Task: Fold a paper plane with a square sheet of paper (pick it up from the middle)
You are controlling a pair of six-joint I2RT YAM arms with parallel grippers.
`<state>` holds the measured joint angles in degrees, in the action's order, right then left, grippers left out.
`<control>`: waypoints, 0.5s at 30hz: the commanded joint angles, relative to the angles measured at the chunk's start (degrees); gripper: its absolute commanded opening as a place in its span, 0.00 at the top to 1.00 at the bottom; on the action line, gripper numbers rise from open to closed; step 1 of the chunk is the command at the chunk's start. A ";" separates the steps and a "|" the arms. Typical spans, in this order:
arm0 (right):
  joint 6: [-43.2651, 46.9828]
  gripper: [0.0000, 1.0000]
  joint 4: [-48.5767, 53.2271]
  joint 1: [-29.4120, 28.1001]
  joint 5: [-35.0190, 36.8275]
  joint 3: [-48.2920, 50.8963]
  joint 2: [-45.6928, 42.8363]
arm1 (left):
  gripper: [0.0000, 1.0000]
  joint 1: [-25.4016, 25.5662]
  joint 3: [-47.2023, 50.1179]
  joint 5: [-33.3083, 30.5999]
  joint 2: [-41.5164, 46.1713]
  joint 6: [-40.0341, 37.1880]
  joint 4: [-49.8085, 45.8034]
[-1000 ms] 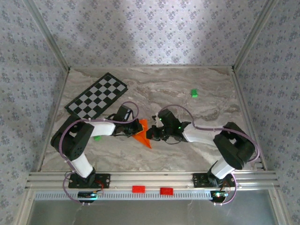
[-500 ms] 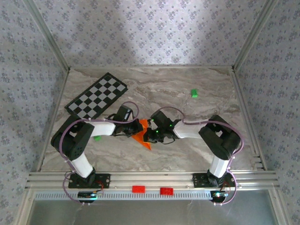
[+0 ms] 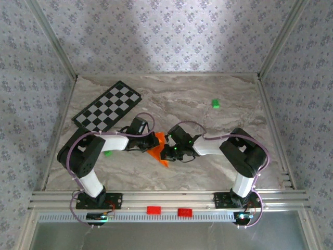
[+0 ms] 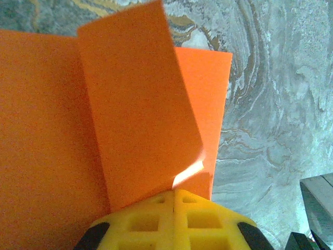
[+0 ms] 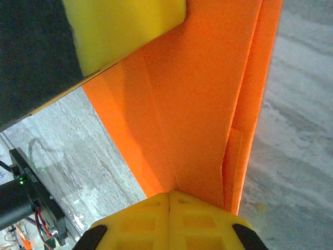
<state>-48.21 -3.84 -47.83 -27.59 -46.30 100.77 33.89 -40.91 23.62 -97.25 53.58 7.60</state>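
The square sheet of paper (image 3: 159, 156) is bright orange and folded into a narrow pointed shape at the table's middle, between my two grippers. My left gripper (image 3: 155, 141) meets it from the left and my right gripper (image 3: 166, 152) from the right. In the left wrist view a folded flap of the paper (image 4: 130, 104) runs down into the left gripper (image 4: 174, 194), whose yellow jaws are shut on it. In the right wrist view the creased paper (image 5: 203, 104) narrows into the shut right gripper (image 5: 170, 195). A yellow left finger (image 5: 125, 31) shows at its far end.
A black-and-white checkered board (image 3: 107, 107) lies at the back left. One tiny green block (image 3: 215, 103) sits at the back right, another (image 3: 107, 153) under the left arm. Two red pieces (image 3: 153, 210) rest on the front rail. Patterned walls close in three sides.
The right arm's elbow has swung left and inward, and its gripper has come down at the paper. The left arm and the paper have barely moved. Both grippers stay shut.
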 commanded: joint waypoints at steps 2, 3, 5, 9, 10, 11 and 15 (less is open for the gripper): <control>-0.45 1.00 3.55 -0.84 2.31 1.87 0.00 | 0.95 0.42 1.48 -2.67 -2.76 -1.11 -6.01; -0.68 1.00 3.27 -1.01 2.37 2.35 -0.18 | 0.95 0.39 1.56 -2.99 -2.70 -1.11 -6.19; -1.35 1.00 1.92 -1.27 1.83 3.65 -0.47 | 0.96 0.40 1.66 -3.39 -2.76 -0.94 -6.28; -1.30 1.00 1.63 -1.98 1.92 5.32 -1.66 | 0.97 0.31 1.95 -4.43 -3.12 -0.67 -6.93; -1.13 1.00 1.89 -2.06 2.16 5.75 -2.06 | 0.98 0.32 2.01 -4.71 -3.19 -0.67 -7.11; -1.00 1.00 2.44 -2.00 2.59 6.08 -2.55 | 0.98 0.30 2.06 -4.97 -3.21 -0.67 -7.37; -0.26 1.00 3.26 -2.05 2.72 7.60 -4.66 | 0.99 0.23 2.63 -5.68 -3.46 -0.46 -7.61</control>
<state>-48.60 -7.66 -49.06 -24.99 -41.17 97.27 34.26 -40.86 23.59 -97.30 53.60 7.55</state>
